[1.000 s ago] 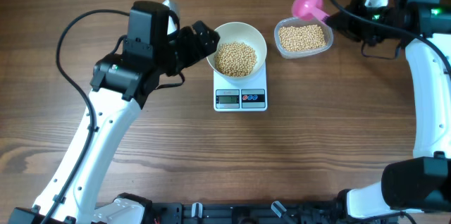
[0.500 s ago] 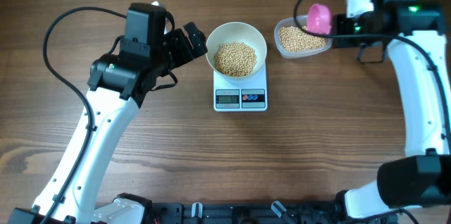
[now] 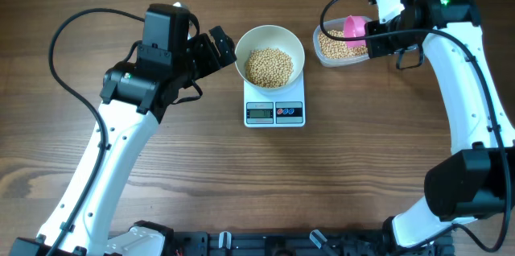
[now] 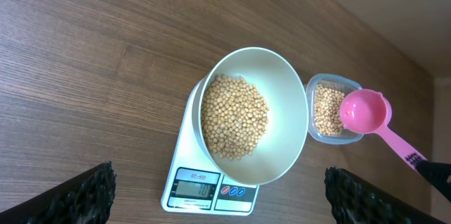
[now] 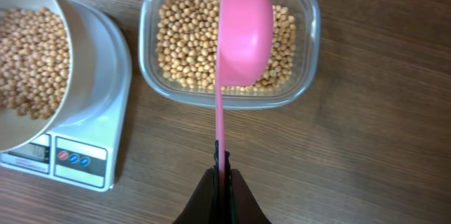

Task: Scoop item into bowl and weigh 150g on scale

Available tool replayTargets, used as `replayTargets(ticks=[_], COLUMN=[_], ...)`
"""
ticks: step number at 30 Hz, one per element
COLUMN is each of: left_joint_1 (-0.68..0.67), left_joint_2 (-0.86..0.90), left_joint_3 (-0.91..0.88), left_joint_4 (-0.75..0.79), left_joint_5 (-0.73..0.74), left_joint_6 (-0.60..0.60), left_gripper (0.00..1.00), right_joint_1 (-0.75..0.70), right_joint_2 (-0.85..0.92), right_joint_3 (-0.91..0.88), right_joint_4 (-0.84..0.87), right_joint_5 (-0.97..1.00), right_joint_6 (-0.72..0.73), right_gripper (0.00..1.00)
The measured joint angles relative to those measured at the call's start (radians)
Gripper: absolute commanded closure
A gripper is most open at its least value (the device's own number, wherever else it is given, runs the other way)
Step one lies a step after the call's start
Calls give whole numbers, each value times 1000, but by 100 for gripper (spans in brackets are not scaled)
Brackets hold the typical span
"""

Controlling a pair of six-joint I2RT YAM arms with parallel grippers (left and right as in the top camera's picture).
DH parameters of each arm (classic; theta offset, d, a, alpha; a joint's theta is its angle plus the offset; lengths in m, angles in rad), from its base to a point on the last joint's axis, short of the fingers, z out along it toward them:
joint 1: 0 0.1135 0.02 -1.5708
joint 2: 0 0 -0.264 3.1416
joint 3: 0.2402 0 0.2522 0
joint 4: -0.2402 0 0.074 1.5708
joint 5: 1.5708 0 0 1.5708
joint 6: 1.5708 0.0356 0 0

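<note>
Right gripper [image 5: 223, 178]: jaws closed together on the end of the thin handle of the pink scoop [image 5: 246, 30]. The handle runs straight out from the fingers. The scoop cup sits above the clear plastic tub [image 5: 304, 20], turned partly on its side. The tub rests on the desk [image 3: 362, 151] and holds a layer of tan beans [image 5: 183, 48].

Left gripper [image 3: 219, 49]: jaws spread wide apart, nothing between them. It sits just beside the left side of the white bowl [image 3: 296, 47].

The bowl stands upright on the white scale [image 3: 274, 113] and covers most of the platform. A heap of beans [image 3: 268, 67] lies in the bottom of the bowl. The scale display and three buttons face the near edge of the desk; the reading is too small to make out. The tub is just right of the scale.
</note>
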Motion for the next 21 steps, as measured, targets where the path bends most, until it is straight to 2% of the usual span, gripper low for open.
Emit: replayTargets(ticks=[21], left_joint_1=[0], left_joint_2=[1], left_joint_3=[0], left_joint_4=[0], left_joint_5=[0], left_joint_6=[0], left_gripper=[0], right_joint_1=[3], right_joint_2=[135], right_joint_3=[-1], right_joint_4=[41], right_joint_5=[68], right_joint_6=[1], right_gripper=[96])
